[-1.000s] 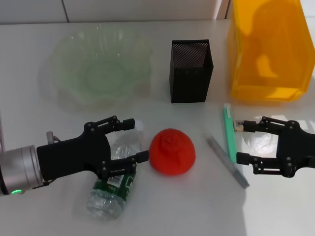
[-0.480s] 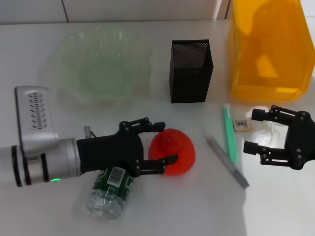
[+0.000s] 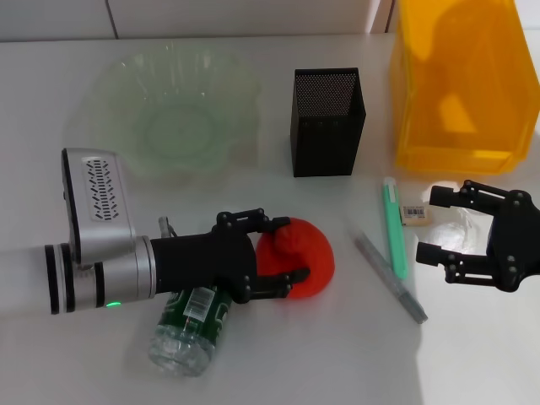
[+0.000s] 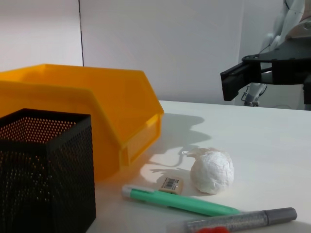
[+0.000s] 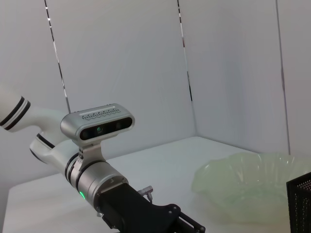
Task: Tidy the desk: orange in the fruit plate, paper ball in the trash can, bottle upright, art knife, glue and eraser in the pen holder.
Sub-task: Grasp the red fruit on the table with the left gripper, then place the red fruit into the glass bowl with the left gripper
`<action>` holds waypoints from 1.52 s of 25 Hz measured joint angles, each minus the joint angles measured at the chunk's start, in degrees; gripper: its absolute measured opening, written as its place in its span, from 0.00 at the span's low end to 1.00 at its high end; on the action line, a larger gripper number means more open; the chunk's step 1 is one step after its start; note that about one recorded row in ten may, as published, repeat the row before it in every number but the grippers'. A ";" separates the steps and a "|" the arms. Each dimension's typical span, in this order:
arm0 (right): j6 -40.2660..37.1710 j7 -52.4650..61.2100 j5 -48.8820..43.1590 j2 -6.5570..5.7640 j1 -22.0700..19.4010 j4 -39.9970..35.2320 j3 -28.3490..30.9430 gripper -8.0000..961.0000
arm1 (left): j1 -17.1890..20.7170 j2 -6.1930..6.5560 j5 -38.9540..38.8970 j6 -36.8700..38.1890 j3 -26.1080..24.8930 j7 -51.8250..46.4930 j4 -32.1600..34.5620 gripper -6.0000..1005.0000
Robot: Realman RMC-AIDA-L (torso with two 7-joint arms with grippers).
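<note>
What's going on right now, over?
Left pincer open around the orange, not lifted. Right pincer open over the paper ball. Bottle lying down under the left arm. Fruit plate unobstructed.

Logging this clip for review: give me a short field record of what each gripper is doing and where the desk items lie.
left gripper: open, fingers around the red-orange orange
right gripper: open, over the white paper ball
green-labelled plastic bottle: lying on its side
pale green glass fruit plate: nothing in it
black mesh pen holder: upright beside the yellow bin
</note>
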 joint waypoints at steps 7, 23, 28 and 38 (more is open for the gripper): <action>-0.31 0.04 0.40 0.00 0.02 0.13 0.01 0.86 | -0.08 0.03 0.03 -0.21 -0.18 1.02 0.28 0.58; -0.40 0.38 0.54 0.02 -0.25 0.15 0.10 0.86 | 4.02 0.33 -4.00 9.30 -1.25 0.31 5.32 0.22; -0.42 0.40 0.54 0.07 -0.27 0.11 0.10 0.86 | 8.99 0.56 -12.58 10.36 -1.77 -1.40 13.32 0.19; -0.48 0.15 0.61 0.09 -0.28 0.47 0.09 0.86 | 5.10 0.55 -21.92 -8.57 -4.75 -0.78 14.45 0.10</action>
